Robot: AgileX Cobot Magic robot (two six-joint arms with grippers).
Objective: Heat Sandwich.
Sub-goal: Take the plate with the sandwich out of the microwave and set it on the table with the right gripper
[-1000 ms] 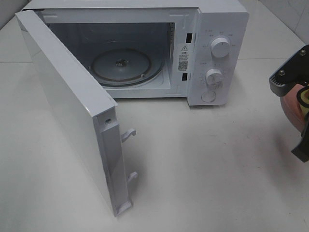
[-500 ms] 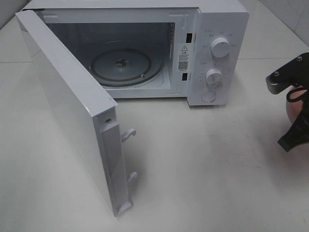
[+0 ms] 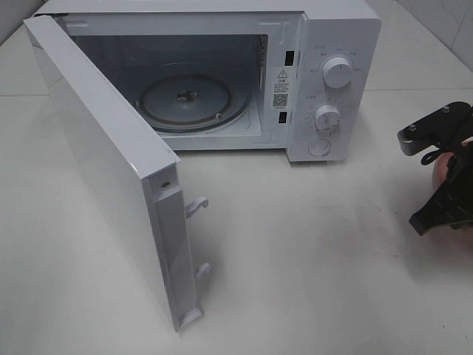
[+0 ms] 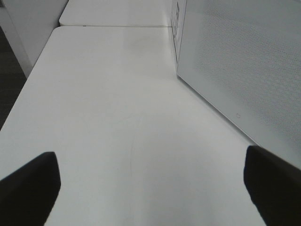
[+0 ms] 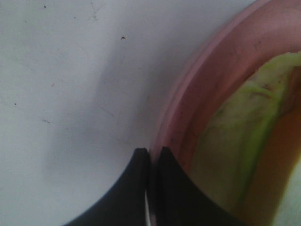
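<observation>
My right gripper (image 3: 442,181) is at the far right of the exterior high view, to the right of the open white microwave (image 3: 325,81). In the right wrist view its fingertips (image 5: 150,162) are pinched shut on the rim of the round pink plate (image 5: 188,99). The sandwich (image 5: 235,141) lies on that plate, showing green lettuce and an orange edge. In the exterior high view only a sliver of the plate (image 3: 440,168) shows behind the gripper, and the sandwich is hidden. My left gripper (image 4: 150,188) is open and empty over the bare table, and is out of the exterior view.
The microwave door (image 3: 103,163) stands swung wide open toward the front left, with two latch hooks (image 3: 196,207) on its edge. The glass turntable (image 3: 194,102) inside is bare. The white table (image 3: 318,251) stretches in front of the microwave.
My right gripper has moved left, further into the exterior high view, carrying the pink plate. Microwave and door have not moved.
</observation>
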